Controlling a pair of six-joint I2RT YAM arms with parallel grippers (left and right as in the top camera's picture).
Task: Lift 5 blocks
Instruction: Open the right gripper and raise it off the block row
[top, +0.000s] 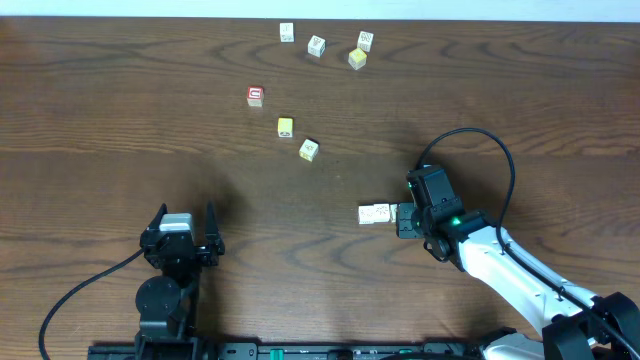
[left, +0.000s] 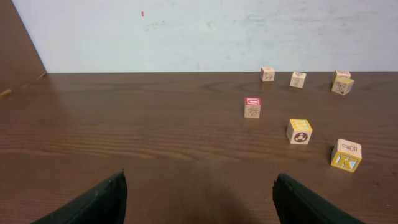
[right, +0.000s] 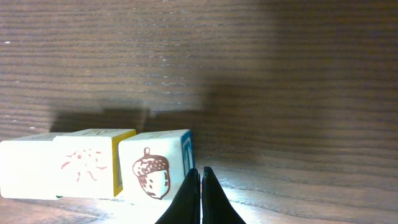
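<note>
Cream acorn block (right: 152, 174) first: reopen right tool (right: 200, 175), clenched on nothing beside it, straddle squarely, close gently, lift straight; leave gaping left tool (left: 199, 182) parked.

Four blocks (top: 316, 46) by table (top: 100, 120) far edge; block row (top: 375, 214) just beside right fingers (right: 191, 205).
</note>
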